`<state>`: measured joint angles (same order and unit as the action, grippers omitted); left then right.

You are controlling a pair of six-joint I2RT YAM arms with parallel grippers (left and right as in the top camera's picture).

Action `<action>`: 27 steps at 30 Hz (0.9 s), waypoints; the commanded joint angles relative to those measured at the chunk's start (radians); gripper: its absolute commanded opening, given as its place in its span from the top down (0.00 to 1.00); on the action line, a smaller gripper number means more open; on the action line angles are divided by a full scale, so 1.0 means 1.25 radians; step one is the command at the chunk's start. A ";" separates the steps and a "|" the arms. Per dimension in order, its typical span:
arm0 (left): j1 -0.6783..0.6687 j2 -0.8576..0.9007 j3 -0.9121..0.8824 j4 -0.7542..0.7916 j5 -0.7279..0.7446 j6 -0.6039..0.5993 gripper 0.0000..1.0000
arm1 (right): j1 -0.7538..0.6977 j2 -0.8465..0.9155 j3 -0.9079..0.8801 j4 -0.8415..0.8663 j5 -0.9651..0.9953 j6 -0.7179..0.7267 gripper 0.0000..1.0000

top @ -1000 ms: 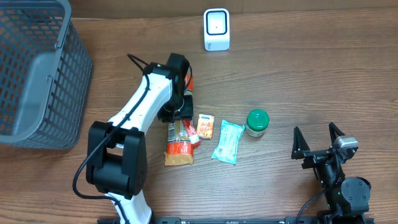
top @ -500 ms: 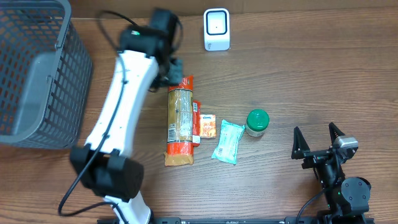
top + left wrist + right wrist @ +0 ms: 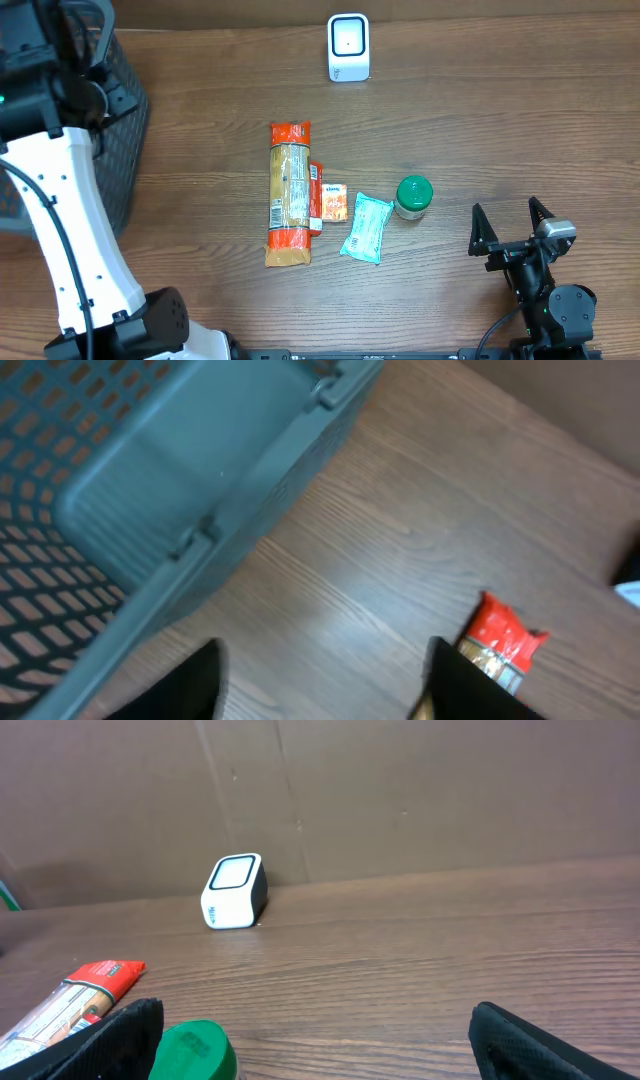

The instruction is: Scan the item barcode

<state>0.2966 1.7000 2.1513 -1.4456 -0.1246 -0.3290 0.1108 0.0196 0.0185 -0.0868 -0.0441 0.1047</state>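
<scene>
The white barcode scanner [image 3: 348,47] stands at the back of the table, also visible in the right wrist view [image 3: 233,891]. Several items lie mid-table: a long orange-and-red package [image 3: 289,195], a small orange packet [image 3: 331,202], a teal packet [image 3: 367,227] and a green-lidded jar [image 3: 413,196]. My left gripper [image 3: 325,685] is raised at the far left beside the basket, open, with only bare table between its fingers. My right gripper [image 3: 510,228] rests near the front right, wide open and empty, with the jar [image 3: 195,1052] outside its left finger.
A grey mesh basket [image 3: 125,130] fills the back-left corner, its rim and wall [image 3: 150,510] close under my left wrist. The left arm's white links [image 3: 80,230] run down the left side. A brown wall backs the table.
My left arm has swung up and away from the long package to the far left by the basket. The package now lies fully uncovered. The right arm has not moved.
</scene>
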 commanded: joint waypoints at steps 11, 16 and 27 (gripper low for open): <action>-0.015 0.010 0.002 -0.013 0.267 0.092 0.00 | -0.005 -0.001 -0.009 0.004 0.005 -0.002 0.00; -0.017 0.010 0.002 -0.013 0.266 0.092 0.01 | -0.005 -0.001 -0.009 0.004 0.005 -0.002 0.00; -0.018 0.010 0.002 -0.013 0.265 0.092 0.00 | -0.005 -0.001 -0.009 0.005 -0.008 0.001 0.00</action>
<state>0.2810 1.7020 2.1509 -1.4597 0.1917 -0.2317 0.1108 0.0196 0.0185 -0.0872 -0.0448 0.1043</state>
